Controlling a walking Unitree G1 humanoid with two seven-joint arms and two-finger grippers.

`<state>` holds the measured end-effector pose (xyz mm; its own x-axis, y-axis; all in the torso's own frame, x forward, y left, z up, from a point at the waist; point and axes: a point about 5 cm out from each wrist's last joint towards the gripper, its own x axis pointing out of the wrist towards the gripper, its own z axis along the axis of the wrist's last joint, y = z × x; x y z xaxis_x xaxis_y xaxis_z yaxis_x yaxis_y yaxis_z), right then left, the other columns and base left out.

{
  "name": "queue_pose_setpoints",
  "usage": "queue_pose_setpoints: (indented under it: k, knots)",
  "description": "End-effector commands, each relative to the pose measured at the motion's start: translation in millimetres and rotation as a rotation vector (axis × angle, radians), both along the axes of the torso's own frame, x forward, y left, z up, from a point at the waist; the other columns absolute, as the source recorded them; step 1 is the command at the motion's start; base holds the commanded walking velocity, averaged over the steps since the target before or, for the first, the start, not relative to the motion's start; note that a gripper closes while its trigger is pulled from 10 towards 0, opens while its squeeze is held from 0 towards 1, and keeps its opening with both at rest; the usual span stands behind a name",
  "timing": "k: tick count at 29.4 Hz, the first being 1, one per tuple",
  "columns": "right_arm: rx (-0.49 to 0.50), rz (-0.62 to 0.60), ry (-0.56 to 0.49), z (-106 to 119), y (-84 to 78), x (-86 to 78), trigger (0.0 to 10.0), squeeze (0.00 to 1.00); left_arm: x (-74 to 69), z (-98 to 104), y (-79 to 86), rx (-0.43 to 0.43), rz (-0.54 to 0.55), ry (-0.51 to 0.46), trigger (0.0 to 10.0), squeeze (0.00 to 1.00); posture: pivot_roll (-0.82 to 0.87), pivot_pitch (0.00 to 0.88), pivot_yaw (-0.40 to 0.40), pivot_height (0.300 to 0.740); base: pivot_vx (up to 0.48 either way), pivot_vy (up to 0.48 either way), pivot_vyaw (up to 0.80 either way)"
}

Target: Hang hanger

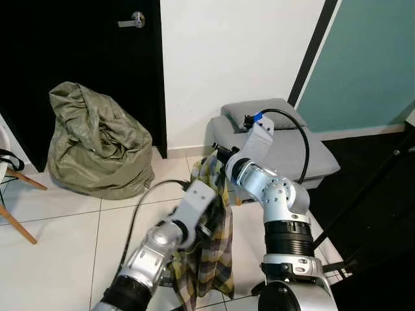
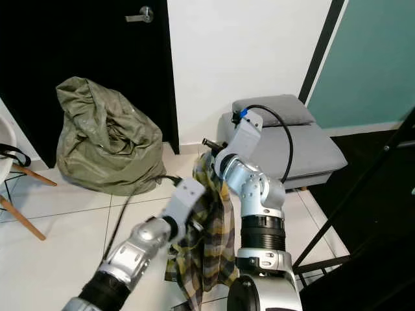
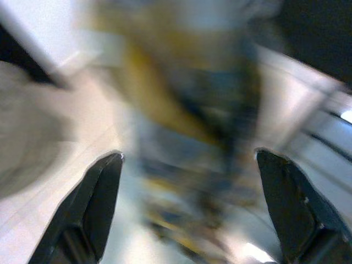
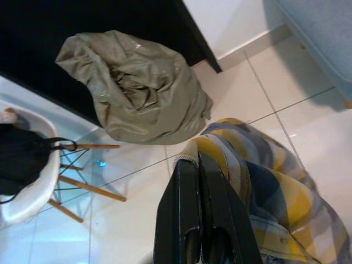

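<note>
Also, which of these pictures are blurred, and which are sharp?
Left wrist view: heavily blurred, plaid shirt smeared between the left tool's spread fingers. Right wrist view: sharp, right tool shut on the shirt. Both eye views: mostly sharp, green bag clear.

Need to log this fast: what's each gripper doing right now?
Left gripper: fingers open, at the plaid shirt, not gripping it.
Right gripper: fingers closed on the shirt's top edge.

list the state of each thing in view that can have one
plaid shirt: hanging off the floor, held up at its top
right gripper: shut on the plaid shirt
left gripper: open, the plaid shirt close before it
green bag: slumped on the floor, crumpled
black door: closed
grey seat: on the floor by the wall
</note>
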<state>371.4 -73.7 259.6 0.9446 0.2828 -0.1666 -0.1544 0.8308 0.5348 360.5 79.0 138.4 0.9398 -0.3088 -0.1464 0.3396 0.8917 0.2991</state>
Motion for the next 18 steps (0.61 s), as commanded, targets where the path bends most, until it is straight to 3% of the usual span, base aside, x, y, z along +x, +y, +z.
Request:
queue_pose_setpoints:
  k: [1,4,7,8,11,16,18]
  knots:
    - [0.076,0.080,-0.021,10.2,28.4,-10.3,10.0,0.00,2.0,-5.5,7.4,0.004,0.076,-0.021,10.0,0.00,-0.07,0.224,-0.054,0.740,0.000,0.000,0.00]
    - [0.086,0.088,-0.024,12.8,30.7,-13.1,10.0,0.00,4.2,-5.3,11.4,-0.012,0.121,-0.046,10.0,0.00,-0.08,0.222,-0.055,0.740,0.000,0.000,0.00]
    - [0.123,0.108,-0.032,21.8,37.7,-20.9,10.0,0.00,1.0,-10.6,4.4,-0.181,0.080,-0.023,10.0,0.00,-0.09,0.216,-0.047,0.740,0.000,0.000,0.00]
    - [0.123,0.108,-0.032,21.8,37.7,-20.9,10.0,0.00,1.0,-10.6,4.4,-0.181,0.080,-0.023,10.0,0.00,-0.09,0.216,-0.047,0.740,0.000,0.000,0.00]
    - [0.112,0.120,-0.048,24.6,39.8,-23.2,10.0,0.00,-3.9,-7.8,-14.0,-0.349,-0.077,-0.010,10.0,0.00,-0.10,0.218,-0.042,0.740,0.000,0.000,0.00]
    - [0.088,0.113,-0.055,21.2,38.2,-19.9,10.0,0.00,-7.7,-2.2,-18.1,-0.323,-0.168,-0.052,10.0,0.00,-0.10,0.212,-0.032,0.740,0.000,0.000,0.00]
    - [0.046,0.088,-0.051,13.0,34.0,-8.8,10.0,0.00,-11.9,0.9,-7.4,-0.230,-0.224,-0.094,10.0,0.00,-0.09,0.212,-0.039,0.740,0.000,0.000,0.00]
